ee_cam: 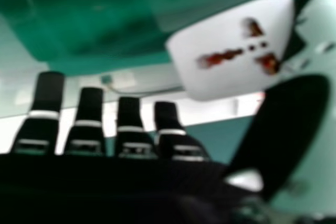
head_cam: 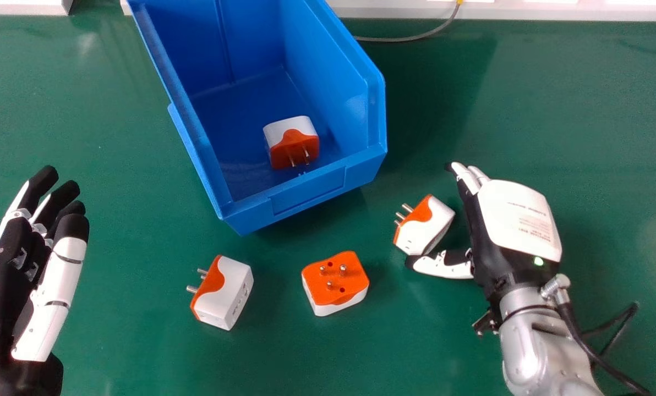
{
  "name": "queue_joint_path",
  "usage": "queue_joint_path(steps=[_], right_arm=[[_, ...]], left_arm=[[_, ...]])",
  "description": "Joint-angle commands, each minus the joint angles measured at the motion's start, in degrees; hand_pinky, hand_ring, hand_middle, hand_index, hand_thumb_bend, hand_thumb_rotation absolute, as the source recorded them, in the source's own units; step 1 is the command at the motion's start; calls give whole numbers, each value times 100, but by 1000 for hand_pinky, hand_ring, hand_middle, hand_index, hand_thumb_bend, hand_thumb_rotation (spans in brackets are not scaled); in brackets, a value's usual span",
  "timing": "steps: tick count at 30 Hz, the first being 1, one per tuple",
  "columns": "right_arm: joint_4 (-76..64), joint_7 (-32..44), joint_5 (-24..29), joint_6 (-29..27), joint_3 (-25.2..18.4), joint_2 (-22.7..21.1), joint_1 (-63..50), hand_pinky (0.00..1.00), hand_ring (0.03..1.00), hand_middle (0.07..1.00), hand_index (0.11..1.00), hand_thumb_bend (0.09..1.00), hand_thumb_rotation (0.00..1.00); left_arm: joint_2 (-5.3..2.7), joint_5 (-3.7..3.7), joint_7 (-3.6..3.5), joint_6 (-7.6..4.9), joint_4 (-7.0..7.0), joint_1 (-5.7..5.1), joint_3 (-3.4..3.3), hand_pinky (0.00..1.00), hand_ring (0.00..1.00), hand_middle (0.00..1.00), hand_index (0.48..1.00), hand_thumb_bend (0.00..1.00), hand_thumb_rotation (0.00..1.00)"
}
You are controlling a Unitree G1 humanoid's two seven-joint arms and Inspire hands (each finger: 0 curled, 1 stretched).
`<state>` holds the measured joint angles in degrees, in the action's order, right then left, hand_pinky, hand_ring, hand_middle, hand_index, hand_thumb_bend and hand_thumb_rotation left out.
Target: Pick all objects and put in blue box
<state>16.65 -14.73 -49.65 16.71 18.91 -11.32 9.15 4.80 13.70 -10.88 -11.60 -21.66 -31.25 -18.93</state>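
Right hand [head_cam: 512, 223] spread, print [head_cam: 537, 223] on back, thumb [head_cam: 441, 266] beside plug adapter [head_cam: 424, 225]; left hand [head_cam: 36, 275] relaxed

A dark green worktop [head_cam: 141, 357] spreads across the head view, smooth and slightly glossy, with a few tiny pale specks on its surface. Along its far side runs a long white strip [head_cam: 526, 12], straight-edged, with brighter patches at the view's top edge. A thin grey cable [head_cam: 405, 39] curves over the green in front of the strip and rises across it to a small yellow piece [head_cam: 459, 2]. At the far left corner sits another white, straight-edged piece [head_cam: 20, 6], separated from the strip by a dark gap. Light falls softly, leaving a hazy glint at far left and a broad, slant-edged shadow right of centre.
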Motion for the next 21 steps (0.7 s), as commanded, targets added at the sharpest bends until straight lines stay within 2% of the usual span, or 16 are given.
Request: queue_joint_path(steps=[1, 3, 5, 9, 13, 17, 19, 21], right_arm=[[15, 103, 36, 241, -1, 50, 180, 742, 868, 906, 888, 668, 379], [42, 112, 57, 386, 7, 114, 227, 755, 875, 913, 895, 675, 398], [48, 122, 57, 565, 27, 201, 259, 772, 884, 922, 902, 701, 428], [51, 45, 51, 853, 74, 395, 274, 792, 896, 931, 914, 745, 470], [96, -16, 13, 1180, 155, 590, 331, 804, 907, 943, 928, 783, 500], [126, 17, -7, 1322, 272, 625, 373, 799, 907, 946, 929, 794, 523], [124, 30, 25, 1352, 293, 648, 386, 798, 906, 947, 930, 793, 531], [91, 123, 35, 1409, 328, 657, 397, 799, 908, 947, 930, 794, 533]], left_arm=[[34, 73, 2, -40, -119, -51, -70, 909, 891, 897, 907, 463, 598], [32, 32, 33, -12, -144, -71, -75, 911, 892, 897, 907, 465, 600], [28, 25, 64, 59, -197, -98, -72, 914, 893, 895, 906, 467, 607], [46, 6, 66, 91, -235, -136, -65, 924, 897, 893, 905, 471, 618], [56, 72, 26, 49, -197, -133, -69, 937, 905, 895, 907, 470, 629], [34, 44, 64, 68, -227, -151, -67, 944, 907, 896, 911, 459, 628], [26, 73, 59, 78, -231, -154, -63, 942, 906, 896, 909, 462, 627], [24, 62, 69, 95, -240, -161, -57, 941, 904, 895, 909, 462, 625]])
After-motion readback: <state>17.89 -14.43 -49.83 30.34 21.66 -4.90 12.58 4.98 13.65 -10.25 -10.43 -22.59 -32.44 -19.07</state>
